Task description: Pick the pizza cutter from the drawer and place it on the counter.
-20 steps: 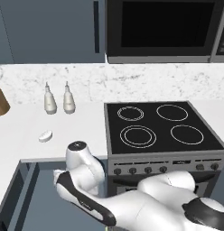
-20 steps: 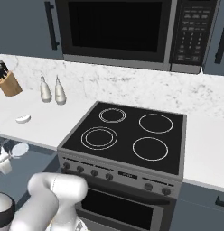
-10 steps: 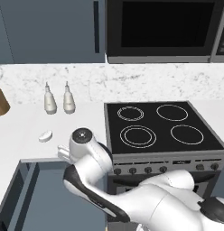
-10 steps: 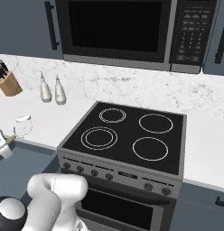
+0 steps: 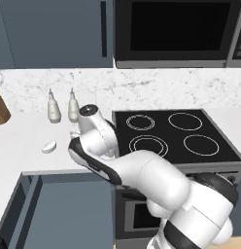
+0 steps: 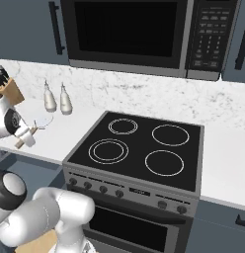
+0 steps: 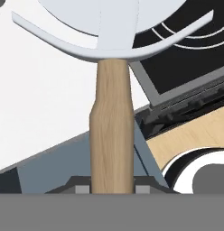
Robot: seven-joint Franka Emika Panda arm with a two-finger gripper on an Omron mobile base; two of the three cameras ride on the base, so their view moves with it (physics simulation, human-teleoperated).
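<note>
Two finger tips of the gripper point(image 7: 112, 188) are closed tight on the tan handle of the pizza cutter point(image 7: 111, 131). The cutter is held in the air above the white counter point(image 6: 70, 136), left of the stove point(image 6: 139, 148). The drawer point(image 5: 54, 209) is seen pulled open below the counter edge.

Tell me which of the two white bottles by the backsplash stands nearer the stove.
The right-hand bottle, which sits closer to the stove. The other bottle stands beside it on the counter, toward the knife block.
</note>
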